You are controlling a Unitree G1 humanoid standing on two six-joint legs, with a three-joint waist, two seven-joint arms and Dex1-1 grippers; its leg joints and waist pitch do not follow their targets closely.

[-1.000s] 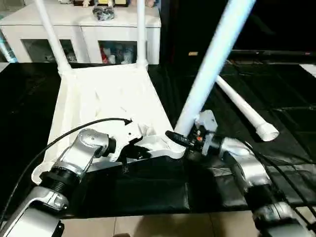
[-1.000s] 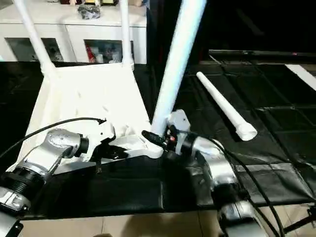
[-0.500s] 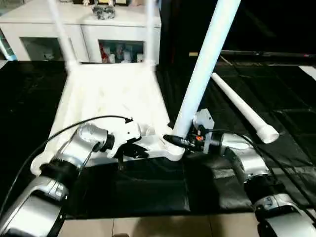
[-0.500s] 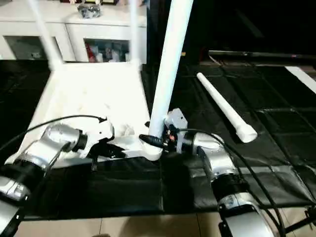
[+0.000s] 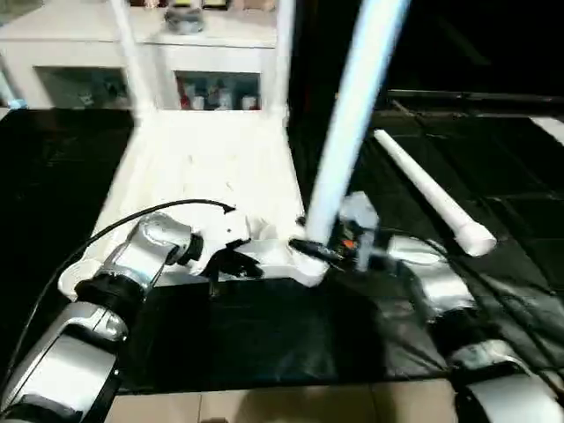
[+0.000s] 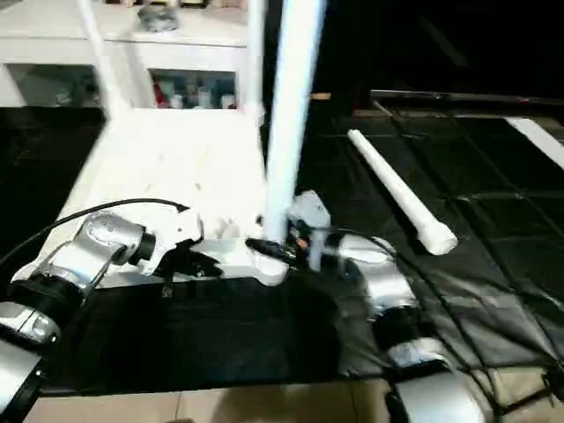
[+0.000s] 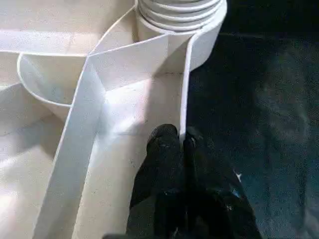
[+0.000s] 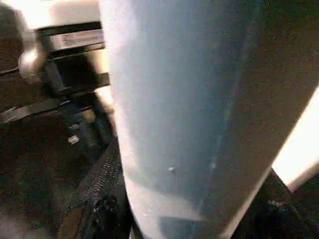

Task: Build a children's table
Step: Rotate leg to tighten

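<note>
Left wrist view — left gripper (image 7: 180,142) pinching tabletop (image 7: 124,99) rim

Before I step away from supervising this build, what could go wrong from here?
1. The right gripper holds the third leg low, at the tabletop's near corner socket. If the leg is not fully seated, it could tip when released.
2. The left gripper pinches only a thin rim, so the top might slip or shift.
3. The loose leg on the black mat could roll away.

No legible text, label or number anywhere.
</note>
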